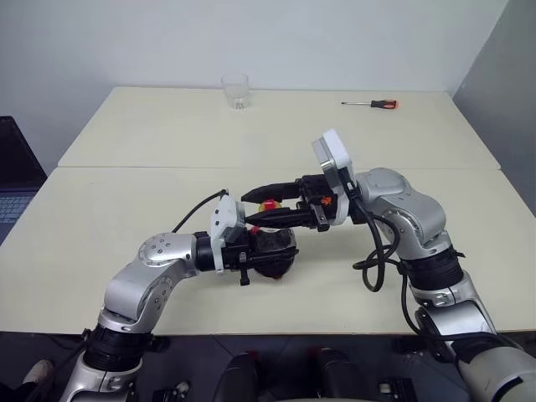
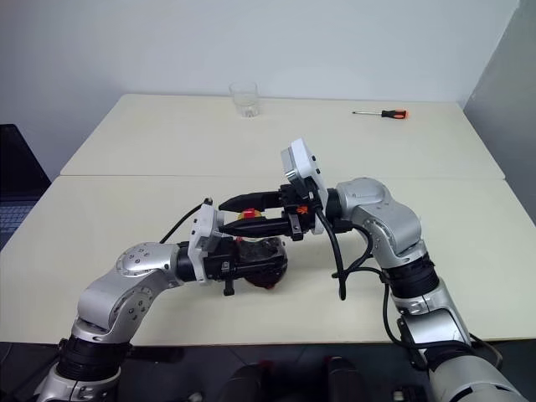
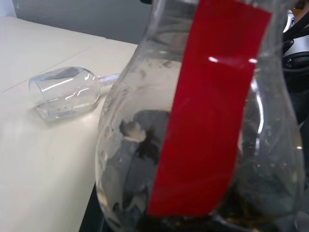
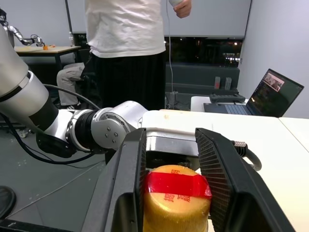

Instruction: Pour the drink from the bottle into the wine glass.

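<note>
My left gripper (image 1: pixel 270 254) is shut on the rounded body of the bottle (image 3: pixel 203 121), held just above the near table. The bottle is clear plastic with a red label strip, and the dark drink (image 3: pixel 241 212) sits low inside it. My right gripper (image 1: pixel 248 210) reaches in level from the right. Its black fingers (image 4: pixel 123 188) press both sides of the bottle's yellowish cap (image 4: pixel 176 208), which has a red band. The wine glass (image 3: pixel 67 92) is clear and stemmed, and lies on its side on the table beyond the bottle.
A clear tumbler (image 1: pixel 236 90) stands at the far table's back edge, and a red-handled screwdriver (image 1: pixel 373 103) lies at the back right. A laptop (image 1: pixel 10 188) sits off the table's left side. A person (image 4: pixel 125 34) stands past the table on my left.
</note>
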Controlling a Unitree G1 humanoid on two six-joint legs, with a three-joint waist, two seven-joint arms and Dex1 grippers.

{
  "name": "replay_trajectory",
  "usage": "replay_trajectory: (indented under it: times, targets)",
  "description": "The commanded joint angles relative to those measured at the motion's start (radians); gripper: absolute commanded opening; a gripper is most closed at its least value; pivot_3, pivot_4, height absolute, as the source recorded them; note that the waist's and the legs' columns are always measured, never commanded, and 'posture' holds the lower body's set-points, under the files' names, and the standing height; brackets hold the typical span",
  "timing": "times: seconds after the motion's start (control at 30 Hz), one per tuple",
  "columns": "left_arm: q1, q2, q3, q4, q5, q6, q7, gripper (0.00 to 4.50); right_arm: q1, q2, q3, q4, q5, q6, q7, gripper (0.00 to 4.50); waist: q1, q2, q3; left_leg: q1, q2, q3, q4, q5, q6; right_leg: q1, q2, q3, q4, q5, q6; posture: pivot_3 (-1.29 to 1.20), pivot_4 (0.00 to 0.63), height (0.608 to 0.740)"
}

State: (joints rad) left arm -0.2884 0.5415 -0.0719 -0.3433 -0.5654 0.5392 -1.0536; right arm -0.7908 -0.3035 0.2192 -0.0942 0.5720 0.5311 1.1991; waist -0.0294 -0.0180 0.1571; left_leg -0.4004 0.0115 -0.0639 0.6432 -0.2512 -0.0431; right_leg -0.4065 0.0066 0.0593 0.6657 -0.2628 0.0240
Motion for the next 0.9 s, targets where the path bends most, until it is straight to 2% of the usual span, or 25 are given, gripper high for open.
replay_trajectory:
  times: [0.03,0.2,0.23,0.6,0.9]
  targets:
    - [-0.027,-0.007,0.037,-0.020,-0.048,-0.025,-0.008,1.47,0.002,-0.014,-0.012,-0.018,-0.002,-0.018,0.001,2.59,0.000,0.000,0.000,0.000,0.000,0.000,0.000,0.000,0.000,0.000,0.000,0.000,0.000,0.000,0.000,0.00,0.150,0.740]
    - [-0.027,0.000,0.037,-0.017,-0.057,-0.029,-0.006,1.47,0.000,-0.013,-0.012,-0.014,-0.007,-0.022,-0.011,4.33,-0.001,0.000,0.000,0.000,0.000,0.000,0.000,0.000,0.000,0.000,0.000,0.000,0.000,0.000,0.000,0.00,0.150,0.740]
    - [-0.027,0.001,0.036,-0.017,-0.057,-0.029,-0.006,1.47,-0.001,-0.013,-0.013,-0.013,-0.008,-0.020,-0.014,4.46,-0.001,0.000,0.000,0.000,0.000,0.000,0.000,0.000,0.000,0.000,0.000,0.000,0.000,0.000,0.000,0.00,0.150,0.740]
    - [-0.020,-0.007,0.057,0.026,-0.026,-0.059,0.042,1.47,0.007,-0.024,-0.046,-0.042,0.009,0.021,-0.081,4.46,-0.001,0.000,0.000,0.000,0.000,0.000,0.000,0.000,0.000,0.000,0.000,0.000,0.000,0.000,0.000,0.00,0.150,0.740]
    - [-0.038,-0.061,0.065,0.147,0.049,-0.144,0.135,1.47,0.041,-0.016,-0.061,-0.114,-0.024,0.043,-0.241,4.46,0.000,0.000,0.000,0.000,0.000,0.000,0.000,0.000,0.000,0.000,0.000,0.000,0.000,0.000,0.000,0.00,0.150,0.740]
